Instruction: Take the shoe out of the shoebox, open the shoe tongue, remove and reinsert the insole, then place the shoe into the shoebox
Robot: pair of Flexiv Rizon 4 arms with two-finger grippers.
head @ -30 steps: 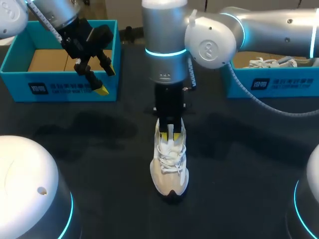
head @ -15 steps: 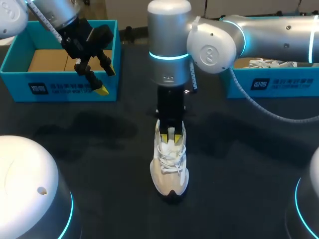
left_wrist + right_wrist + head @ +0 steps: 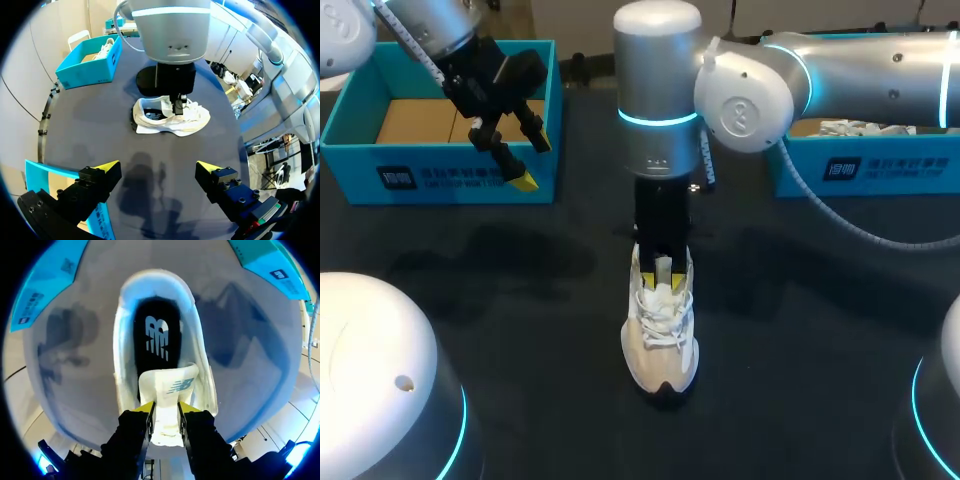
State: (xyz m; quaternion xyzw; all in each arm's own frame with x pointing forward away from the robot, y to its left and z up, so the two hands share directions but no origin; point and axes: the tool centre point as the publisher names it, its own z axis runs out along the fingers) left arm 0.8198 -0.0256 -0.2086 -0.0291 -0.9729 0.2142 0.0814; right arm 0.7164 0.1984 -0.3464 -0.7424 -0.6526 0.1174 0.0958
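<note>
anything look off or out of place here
Nothing stands out. The shoe sits upright on the table, its tongue clamped in the right claw, the insole flat inside. The left claw hangs open by the left shoebox.

Silver right arm, glowing cyan rings, grey ribbed cable, black left claw (yellow tips)

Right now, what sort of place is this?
Likely a robot test bench for shoe handling: a dark table, a teal left shoebox and right shoebox at its far side, and a white shoe whose tongue the right gripper pinches.
</note>
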